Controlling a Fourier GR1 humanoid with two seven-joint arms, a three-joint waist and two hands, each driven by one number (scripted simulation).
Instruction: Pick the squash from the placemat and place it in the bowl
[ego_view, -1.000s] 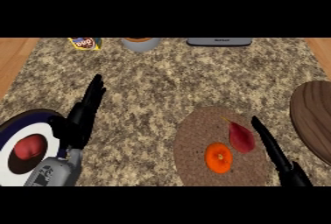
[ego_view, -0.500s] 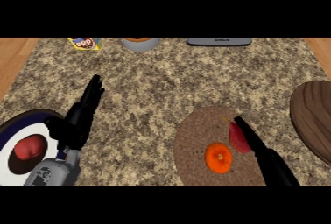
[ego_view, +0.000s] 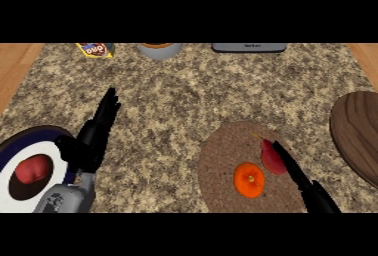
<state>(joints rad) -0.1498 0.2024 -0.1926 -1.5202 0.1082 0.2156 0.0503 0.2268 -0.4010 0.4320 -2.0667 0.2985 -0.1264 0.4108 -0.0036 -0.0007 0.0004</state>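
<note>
Right now the right hand (ego_view: 295, 172), fingers straight, hovers above a red piece (ego_view: 272, 156) on the placemat (ego_view: 221, 165), so it could knock the orange squash (ego_view: 249, 180) aside before reaching the bowl (ego_view: 358, 135).

Squash (ego_view: 249, 179) and bowl (ego_view: 358, 134) on a speckled stone counter.

A small, round, bright orange squash with a darker spot at its centre is seen lying on a round brown woven placemat (ego_view: 221, 165), toward the mat's lower middle, just beside a red item. The bowl is dark brown wood with visible grain, wide and rounded, set at the right edge, partly cut off, apart from the mat.
</note>
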